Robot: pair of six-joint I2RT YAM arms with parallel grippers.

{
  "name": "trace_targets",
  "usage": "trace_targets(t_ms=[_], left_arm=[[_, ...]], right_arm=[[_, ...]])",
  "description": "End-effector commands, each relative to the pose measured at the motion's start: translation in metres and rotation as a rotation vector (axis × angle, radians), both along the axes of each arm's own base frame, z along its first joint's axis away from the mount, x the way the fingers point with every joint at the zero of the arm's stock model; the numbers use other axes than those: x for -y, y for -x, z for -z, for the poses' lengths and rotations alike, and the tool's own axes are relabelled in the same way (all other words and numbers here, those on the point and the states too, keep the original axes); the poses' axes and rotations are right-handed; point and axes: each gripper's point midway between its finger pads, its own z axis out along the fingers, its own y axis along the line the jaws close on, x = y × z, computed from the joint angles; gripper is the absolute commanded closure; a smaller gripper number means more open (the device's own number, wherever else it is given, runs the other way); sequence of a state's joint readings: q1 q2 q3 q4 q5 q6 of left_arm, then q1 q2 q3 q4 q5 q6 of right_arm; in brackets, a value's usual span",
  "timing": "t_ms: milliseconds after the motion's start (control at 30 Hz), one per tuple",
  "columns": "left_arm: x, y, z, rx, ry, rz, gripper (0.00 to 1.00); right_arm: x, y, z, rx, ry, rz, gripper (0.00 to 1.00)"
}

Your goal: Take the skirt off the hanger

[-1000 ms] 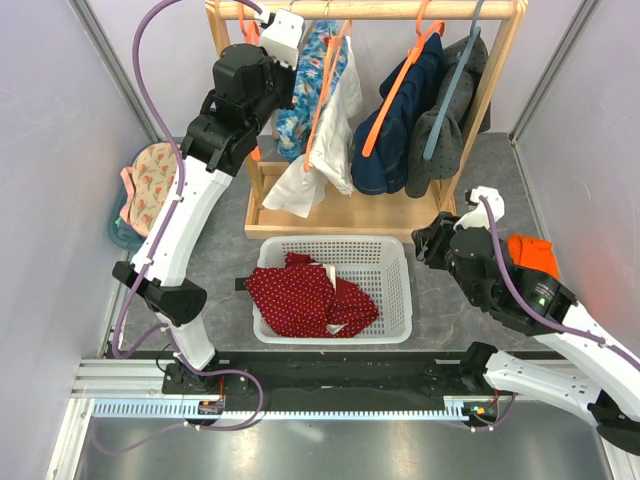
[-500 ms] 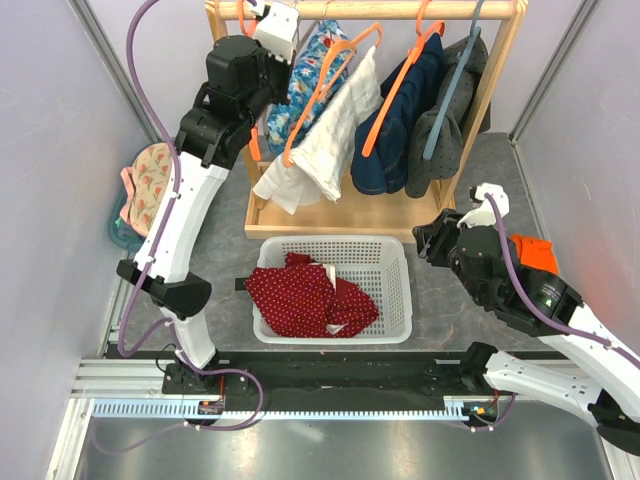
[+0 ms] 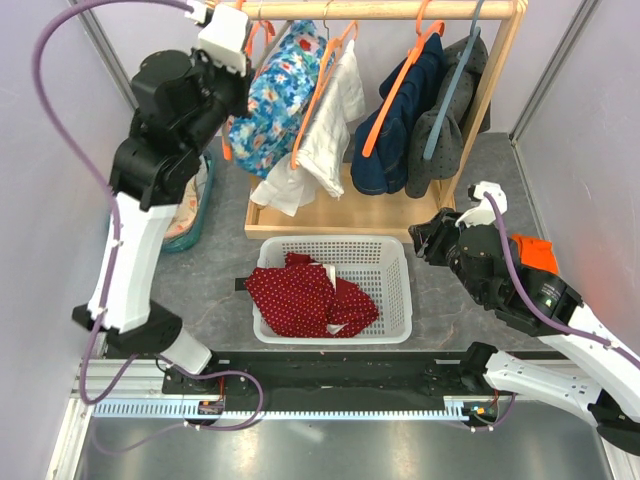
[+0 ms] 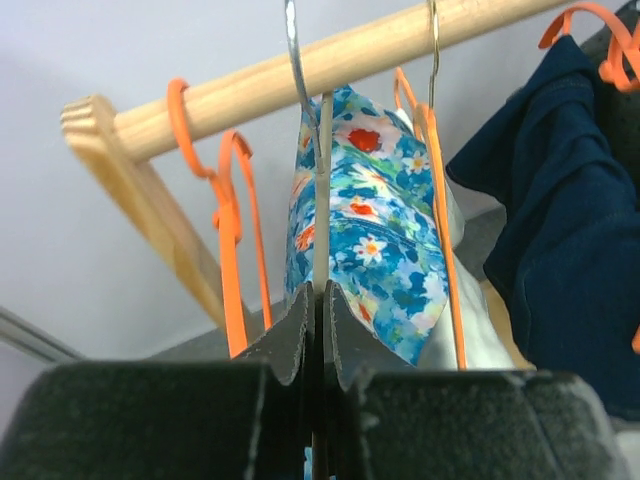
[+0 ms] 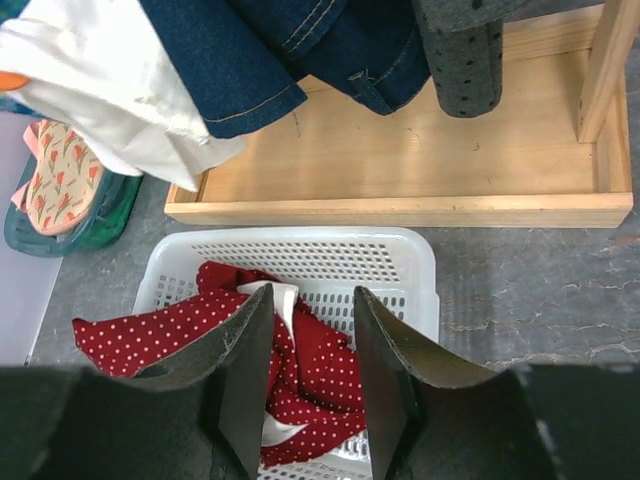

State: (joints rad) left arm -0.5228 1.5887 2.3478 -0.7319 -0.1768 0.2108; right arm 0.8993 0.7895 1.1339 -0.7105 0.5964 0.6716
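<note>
The dark red polka-dot skirt point(image 3: 305, 295) point(image 5: 330, 370) lies crumpled in the white basket point(image 3: 400, 250) point(image 5: 300, 237), free of any hanger. An empty orange hanger point(image 4: 232, 230) hangs at the left end of the wooden rail point(image 4: 330, 62). My left gripper point(image 3: 245, 25) point(image 4: 320, 290) is up at that rail, just right of the orange hanger. It is shut on the thin pale stem of the metal-hooked hanger that carries the blue floral garment point(image 4: 375, 230). My right gripper point(image 3: 430, 240) point(image 5: 312, 292) hovers open above the basket's right side with nothing between its fingers.
The wooden rack point(image 3: 340, 215) also carries a white garment point(image 3: 325, 150), a navy garment point(image 3: 400, 130) and a grey dotted one point(image 3: 445, 130). A teal tub point(image 3: 195, 215) point(image 5: 95, 215) sits left of the rack. An orange cloth point(image 3: 535, 255) lies by my right arm.
My left jaws have closed and the arm has swung left, dragging the blue floral garment and its hanger left along the rail. My right arm has barely moved.
</note>
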Motion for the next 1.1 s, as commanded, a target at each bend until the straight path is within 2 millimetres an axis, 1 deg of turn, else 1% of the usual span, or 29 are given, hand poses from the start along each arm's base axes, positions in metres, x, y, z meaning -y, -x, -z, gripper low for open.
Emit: trace_targets(t_ms=[0, 33, 67, 100, 133, 200, 233, 300, 333, 400, 433, 467, 500, 533, 567, 600, 633, 667, 700, 733, 767, 800, 833, 867, 900, 967, 1000, 1033, 1067], left_arm=[[-0.030, 0.054, -0.039, 0.112, 0.053, 0.012, 0.98], [-0.030, 0.058, -0.027, 0.084, 0.029, 0.022, 0.98], [-0.032, 0.065, -0.025, 0.082, 0.021, 0.031, 0.98], [-0.035, 0.072, -0.026, 0.088, 0.018, 0.039, 0.98], [-0.040, 0.089, -0.029, 0.096, 0.017, 0.061, 0.98], [-0.043, 0.106, -0.036, 0.102, 0.034, 0.093, 0.98], [-0.045, 0.123, -0.042, 0.106, 0.042, 0.131, 0.98], [-0.045, 0.138, -0.048, 0.107, 0.060, 0.171, 0.98], [-0.042, 0.151, -0.056, 0.126, 0.069, 0.222, 0.98], [-0.040, 0.166, -0.055, 0.119, 0.069, 0.272, 0.98], [-0.035, 0.175, -0.055, 0.121, 0.066, 0.324, 0.98], [-0.035, 0.183, -0.053, 0.113, 0.067, 0.346, 0.98], [-0.033, 0.188, -0.052, 0.107, 0.066, 0.369, 0.98], [-0.028, 0.196, -0.049, 0.101, 0.062, 0.417, 0.98], [-0.027, 0.204, -0.049, 0.102, 0.065, 0.440, 0.98], [-0.026, 0.209, -0.047, 0.093, 0.061, 0.460, 0.98], [-0.022, 0.215, -0.045, 0.092, 0.057, 0.500, 0.98], [-0.022, 0.219, -0.044, 0.090, 0.056, 0.512, 0.98], [-0.023, 0.223, -0.045, 0.096, 0.057, 0.520, 0.98], [-0.022, 0.224, -0.044, 0.093, 0.054, 0.527, 0.98], [-0.023, 0.225, -0.044, 0.094, 0.057, 0.526, 0.98], [-0.023, 0.226, -0.044, 0.091, 0.057, 0.526, 0.98], [-0.024, 0.226, -0.043, 0.091, 0.057, 0.526, 0.98], [-0.024, 0.227, -0.043, 0.091, 0.057, 0.525, 0.98], [-0.023, 0.227, -0.041, 0.085, 0.055, 0.529, 0.98], [-0.022, 0.228, -0.041, 0.081, 0.058, 0.536, 0.98], [-0.023, 0.229, -0.040, 0.080, 0.059, 0.539, 0.98], [-0.022, 0.229, -0.039, 0.077, 0.058, 0.542, 0.98], [-0.023, 0.230, -0.039, 0.077, 0.058, 0.540, 0.98]], right_arm=[[-0.010, 0.002, -0.021, 0.043, -0.047, -0.051, 0.55], [-0.013, 0.002, -0.027, 0.057, -0.066, -0.065, 0.53], [-0.017, 0.002, -0.030, 0.063, -0.073, -0.082, 0.52], [-0.026, 0.005, -0.034, 0.067, -0.096, -0.131, 0.51], [-0.033, 0.005, -0.044, 0.095, -0.135, -0.159, 0.49], [-0.052, 0.013, -0.055, 0.118, -0.187, -0.260, 0.46], [-0.061, 0.015, -0.072, 0.164, -0.245, -0.301, 0.42], [-0.075, 0.018, -0.081, 0.189, -0.294, -0.364, 0.39], [-0.086, 0.025, -0.096, 0.225, -0.346, -0.433, 0.36], [-0.100, 0.027, -0.102, 0.232, -0.388, -0.484, 0.34], [-0.106, 0.030, -0.113, 0.256, -0.419, -0.519, 0.32], [-0.113, 0.029, -0.115, 0.257, -0.430, -0.538, 0.31], [-0.116, 0.030, -0.119, 0.266, -0.449, -0.550, 0.30], [-0.118, 0.031, -0.133, 0.296, -0.499, -0.563, 0.29], [-0.123, 0.035, -0.134, 0.300, -0.518, -0.597, 0.27], [-0.124, 0.036, -0.142, 0.326, -0.551, -0.604, 0.27], [-0.126, 0.044, -0.158, 0.368, -0.614, -0.648, 0.25], [-0.133, 0.048, -0.158, 0.368, -0.628, -0.690, 0.24], [-0.136, 0.050, -0.162, 0.375, -0.645, -0.709, 0.23], [-0.138, 0.052, -0.169, 0.388, -0.673, -0.725, 0.21], [-0.145, 0.052, -0.167, 0.375, -0.679, -0.751, 0.21], [-0.148, 0.051, -0.168, 0.375, -0.690, -0.759, 0.21], [-0.149, 0.053, -0.175, 0.399, -0.717, -0.771, 0.21], [-0.153, 0.052, -0.172, 0.384, -0.733, -0.781, 0.21], [-0.154, 0.053, -0.177, 0.406, -0.754, -0.793, 0.20], [-0.159, 0.051, -0.176, 0.406, -0.772, -0.801, 0.20], [-0.158, 0.053, -0.183, 0.442, -0.798, -0.813, 0.20], [-0.158, 0.055, -0.185, 0.457, -0.809, -0.821, 0.21], [-0.162, 0.052, -0.181, 0.455, -0.812, -0.823, 0.21]])
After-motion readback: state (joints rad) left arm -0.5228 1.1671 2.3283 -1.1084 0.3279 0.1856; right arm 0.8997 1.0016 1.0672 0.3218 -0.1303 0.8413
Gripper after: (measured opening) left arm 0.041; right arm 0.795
